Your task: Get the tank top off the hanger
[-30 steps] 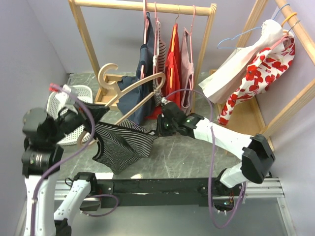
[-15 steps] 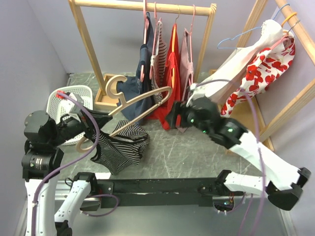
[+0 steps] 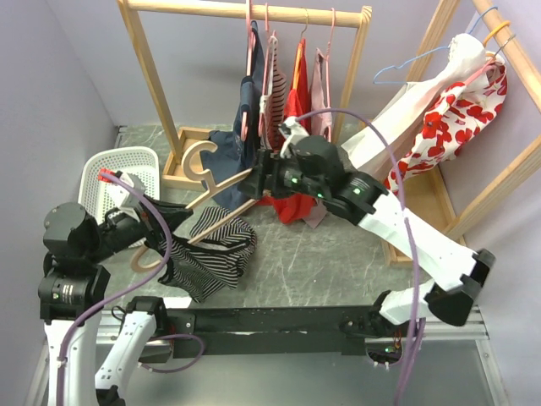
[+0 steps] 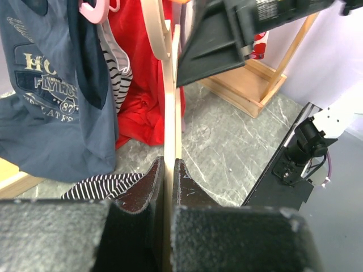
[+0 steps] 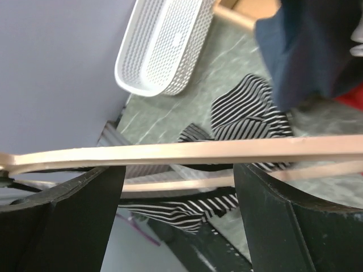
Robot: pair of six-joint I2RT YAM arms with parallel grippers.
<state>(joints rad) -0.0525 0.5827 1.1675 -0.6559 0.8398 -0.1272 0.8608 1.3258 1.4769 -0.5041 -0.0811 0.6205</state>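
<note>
My left gripper [image 4: 168, 181] sits just off the near right corner of the white basket [image 3: 108, 176], its jaws clamped on the end of the wooden hanger [image 4: 170, 113].

The striped tank top [image 3: 215, 249] hangs bunched from the hanger's left end, right of the basket and a little nearer to me than the basket's middle. Most of it looks to be off the hanger. The bunched end beside my left gripper is still caught on the bar. My judgement is that the task is nearly done, with a clean pull-away left.

The top's long axis runs from its basket-side end out to the right and slightly away from me, roughly under the hanger. I cannot make out which end is neck and which is hem.

The hanger slants from the basket's near right corner away and to the right, hook towards the far side.

Farther right of the basket, my right gripper [image 5: 176, 170] has its jaws wide apart, straddling the hanger bar without gripping it.
</note>
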